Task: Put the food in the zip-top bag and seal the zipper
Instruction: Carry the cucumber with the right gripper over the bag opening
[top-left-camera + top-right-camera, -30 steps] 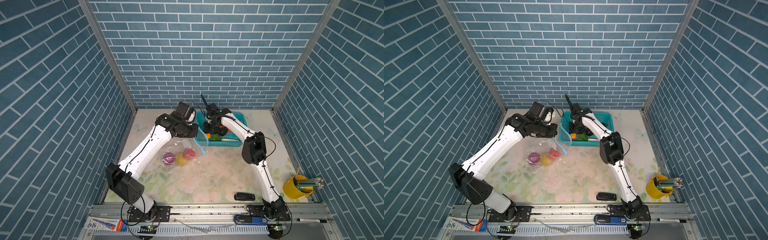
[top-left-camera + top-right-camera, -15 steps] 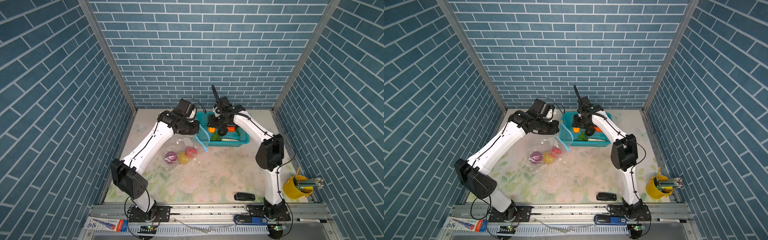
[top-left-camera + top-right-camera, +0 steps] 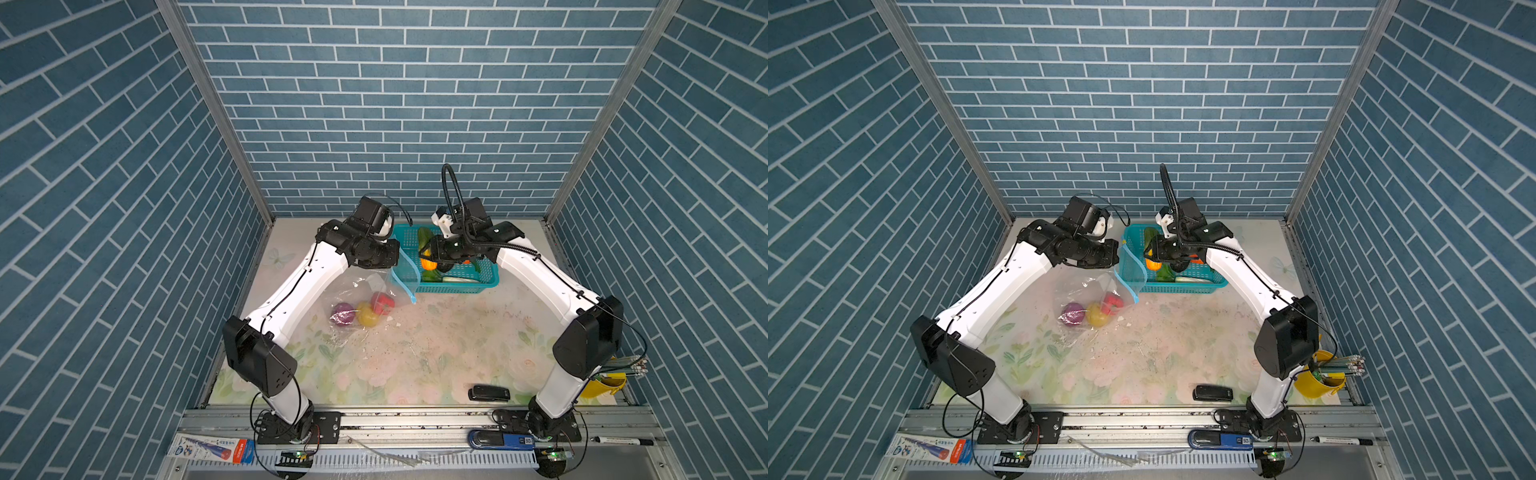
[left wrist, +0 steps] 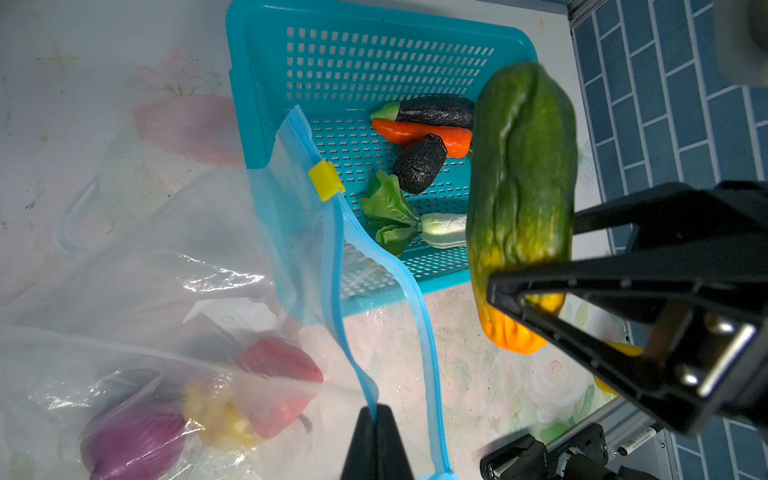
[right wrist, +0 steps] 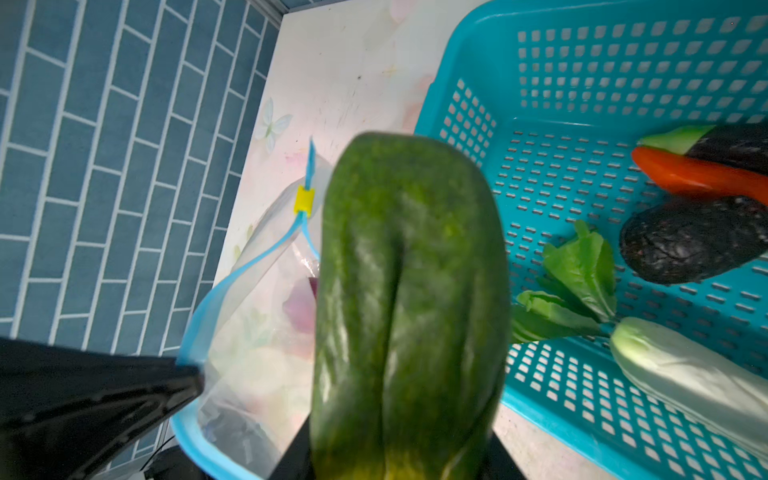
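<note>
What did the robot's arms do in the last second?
The right gripper lifted the green gourd up out of the basket, its elbow swinging outward. The left gripper stayed shut on the zipper, holding the mouth of the bag open. The onion, potato and red piece inside did not move.

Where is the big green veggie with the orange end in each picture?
In a top view: the green gourd hangs over the left end of the teal basket.
In a top view: same spot, over the basket's left end.
Left wrist: large and close, in front of the basket.
Right wrist: fills the middle, basket beside it.
Shared landmark: the teal basket.
</note>
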